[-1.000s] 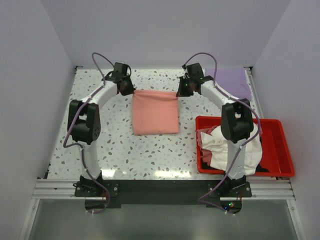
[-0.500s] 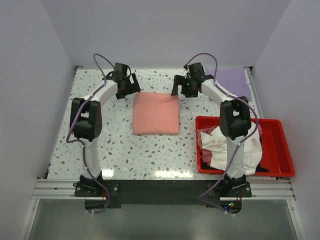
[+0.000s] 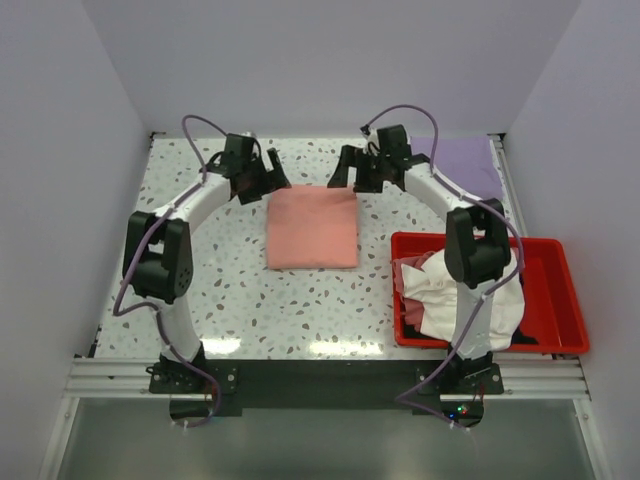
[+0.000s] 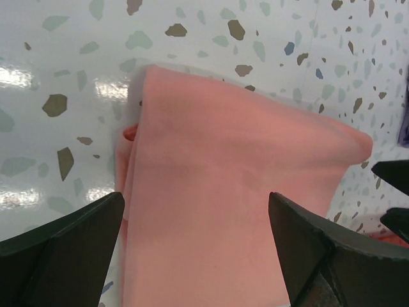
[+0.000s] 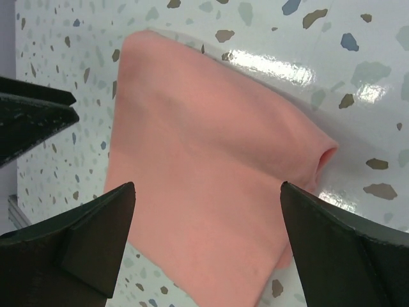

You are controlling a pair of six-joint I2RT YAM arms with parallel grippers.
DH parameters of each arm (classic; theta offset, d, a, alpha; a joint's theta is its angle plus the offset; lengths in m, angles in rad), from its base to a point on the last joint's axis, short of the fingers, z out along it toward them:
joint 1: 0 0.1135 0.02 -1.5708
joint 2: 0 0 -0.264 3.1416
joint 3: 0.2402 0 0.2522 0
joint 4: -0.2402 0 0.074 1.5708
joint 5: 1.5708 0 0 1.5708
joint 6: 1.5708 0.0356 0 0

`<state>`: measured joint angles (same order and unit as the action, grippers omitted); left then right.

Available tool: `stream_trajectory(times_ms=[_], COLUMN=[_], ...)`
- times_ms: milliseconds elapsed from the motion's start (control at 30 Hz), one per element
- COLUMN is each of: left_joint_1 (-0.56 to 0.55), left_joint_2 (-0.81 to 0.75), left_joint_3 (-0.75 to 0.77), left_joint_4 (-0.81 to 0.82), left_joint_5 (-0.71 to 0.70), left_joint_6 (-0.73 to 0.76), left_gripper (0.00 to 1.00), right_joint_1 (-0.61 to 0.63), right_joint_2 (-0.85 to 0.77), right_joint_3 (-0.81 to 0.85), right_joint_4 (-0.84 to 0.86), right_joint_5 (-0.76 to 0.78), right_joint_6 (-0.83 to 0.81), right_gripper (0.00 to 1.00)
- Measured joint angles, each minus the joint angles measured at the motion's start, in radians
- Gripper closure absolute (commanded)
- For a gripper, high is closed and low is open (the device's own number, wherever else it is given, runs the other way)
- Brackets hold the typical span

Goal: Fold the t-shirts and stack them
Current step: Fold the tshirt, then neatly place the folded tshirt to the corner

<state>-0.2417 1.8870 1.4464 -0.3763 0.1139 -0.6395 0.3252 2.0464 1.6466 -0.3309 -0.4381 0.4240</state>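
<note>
A salmon-pink t-shirt [image 3: 312,226] lies folded into a flat rectangle in the middle of the speckled table. My left gripper [image 3: 274,181] hovers open above its far left corner, and the pink cloth [image 4: 223,204] fills the gap between its fingers [image 4: 64,249] without being gripped. Above the far right corner my right gripper [image 3: 343,172] is open too, with the same tee [image 5: 204,185] lying loose below it. A lavender t-shirt [image 3: 462,163] lies flat at the far right. Cream-white t-shirts [image 3: 455,290] are heaped in the bin.
The red plastic bin [image 3: 565,300] stands at the near right, partly behind my right arm. Walls close in the table [image 3: 200,290] on three sides. A metal rail [image 3: 320,375] runs along the near edge.
Both grippers were shut at the pink tee's far corners; both have opened, let the cloth go and lifted slightly inward. The tee lies still.
</note>
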Motion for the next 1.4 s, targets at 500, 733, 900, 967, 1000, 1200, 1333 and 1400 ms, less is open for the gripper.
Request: stream_trajectory(times_ms=[500,733,900,967,1000,1200,1333,1400], left_joint_1=[-0.035,-0.035,-0.036,-0.035,-0.035,-0.035,-0.035,-0.035], left_joint_2=[0.153,0.158,0.138,0.093,0.057,-0.266,-0.518,-0.614], left_joint_3=[-0.006,-0.006,-0.007,-0.028,-0.045,-0.191,-0.345,-0.420], left_joint_4=[0.025,0.037,0.016,-0.003,-0.014,-0.045,-0.059,-0.068], left_joint_5=[0.040,0.044,0.020,-0.015,-0.036,-0.167,-0.252,-0.276], left_joint_6=[-0.014,-0.013,-0.008,-0.003,-0.003,-0.008,-0.042,-0.064], left_gripper=[0.00,0.00,0.00,0.00,0.00,0.00,0.00,0.00], right_joint_1=[0.002,0.002,0.007,0.010,0.011,0.017,0.034,0.054], right_joint_2=[0.291,0.323,0.311,0.260,0.221,-0.146,-0.301,-0.305], right_joint_3=[0.219,0.282,0.341,0.319,0.298,0.023,-0.124,-0.168], right_joint_4=[0.001,-0.029,-0.121,-0.149,-0.159,-0.131,-0.108,-0.106], right_joint_5=[0.036,0.034,0.101,0.146,0.169,0.260,0.278,0.291], right_joint_6=[0.026,0.018,-0.030,-0.051,-0.059,-0.078,-0.079,-0.080], right_gripper=[0.01,0.01,0.01,0.01,0.01,0.01,0.01,0.01])
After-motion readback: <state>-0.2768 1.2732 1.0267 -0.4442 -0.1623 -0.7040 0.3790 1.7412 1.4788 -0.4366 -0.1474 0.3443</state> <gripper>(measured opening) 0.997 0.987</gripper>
